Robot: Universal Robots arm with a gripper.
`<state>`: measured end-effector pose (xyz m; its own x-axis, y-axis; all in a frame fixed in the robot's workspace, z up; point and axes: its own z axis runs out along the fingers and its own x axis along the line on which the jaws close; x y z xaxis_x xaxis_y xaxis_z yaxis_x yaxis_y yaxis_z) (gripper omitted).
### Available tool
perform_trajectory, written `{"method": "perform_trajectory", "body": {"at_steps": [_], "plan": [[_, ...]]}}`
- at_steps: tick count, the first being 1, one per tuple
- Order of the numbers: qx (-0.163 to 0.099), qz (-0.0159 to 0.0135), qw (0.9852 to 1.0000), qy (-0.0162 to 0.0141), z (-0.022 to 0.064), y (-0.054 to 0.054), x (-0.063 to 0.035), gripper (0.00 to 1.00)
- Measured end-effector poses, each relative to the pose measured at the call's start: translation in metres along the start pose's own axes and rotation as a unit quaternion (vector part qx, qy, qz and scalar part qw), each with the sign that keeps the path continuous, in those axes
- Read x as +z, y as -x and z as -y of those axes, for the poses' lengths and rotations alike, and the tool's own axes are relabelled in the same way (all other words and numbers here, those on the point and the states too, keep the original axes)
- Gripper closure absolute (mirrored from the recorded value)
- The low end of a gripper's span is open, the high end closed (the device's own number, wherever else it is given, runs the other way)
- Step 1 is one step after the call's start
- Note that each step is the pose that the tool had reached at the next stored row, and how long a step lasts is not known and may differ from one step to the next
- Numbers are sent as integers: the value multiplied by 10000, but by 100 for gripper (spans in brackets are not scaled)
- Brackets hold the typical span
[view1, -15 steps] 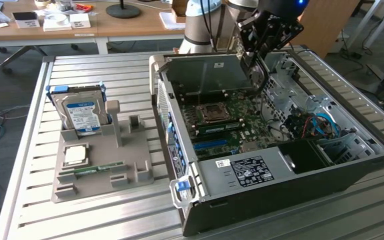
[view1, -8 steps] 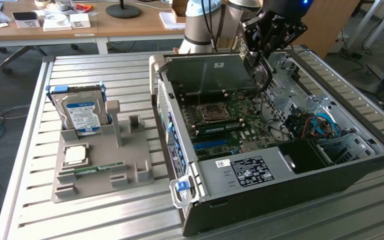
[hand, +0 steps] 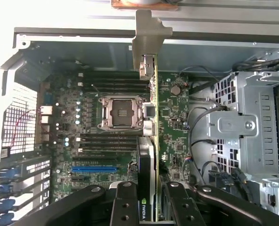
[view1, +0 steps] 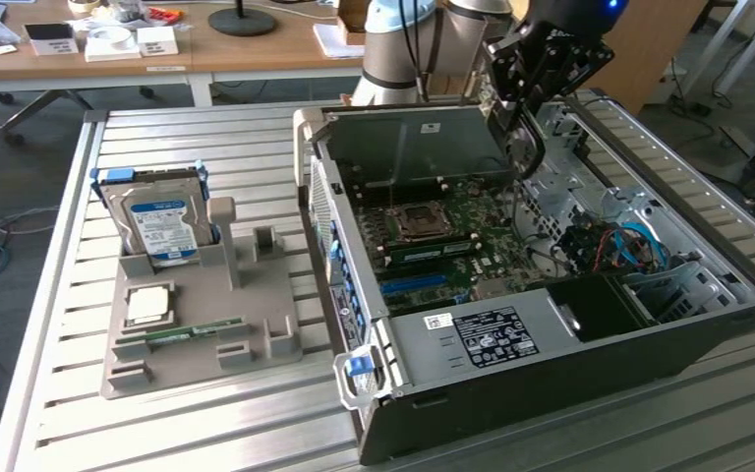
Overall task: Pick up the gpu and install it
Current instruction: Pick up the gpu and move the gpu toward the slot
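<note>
Above the open case [view1: 613, 379]: the gripper [hand: 151, 207] is hanging over the motherboard [hand: 172, 122] with the gpu [hand: 149, 155] in its grasp, well clear of the board.
Grip: the fingers [hand: 125, 207] are clamping the card at one end, one on each flat face, so it is sitting edge-on between them.
Long axis: it is running straight away from the fingers. From the exterior view it is looking close to upright, though the dark card is blending into the arm there, so I am not sure.
Pointing: the metal bracket [hand: 146, 42] is leading, at the end farthest from the gripper, with the green board on one side and the black cooler on the other.
Slot: the blue slot [hand: 94, 168] is lying crosswise to the card's line in the wrist view.
Doing it well: to my eye, the card's long edge is wanting to be parallel with that slot, with the bracket toward the case's rear wall. A level, slow descent seems wise, and so does minding the cables [hand: 196, 117] crowding beside the board.
</note>
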<state>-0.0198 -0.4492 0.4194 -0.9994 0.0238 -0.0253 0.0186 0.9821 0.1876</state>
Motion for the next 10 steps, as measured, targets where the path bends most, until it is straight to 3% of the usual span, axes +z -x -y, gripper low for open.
{"method": "perform_trajectory", "body": {"at_steps": [10], "plan": [[1, 0, 10000, 0, -2, 94, 3, 73]]}}
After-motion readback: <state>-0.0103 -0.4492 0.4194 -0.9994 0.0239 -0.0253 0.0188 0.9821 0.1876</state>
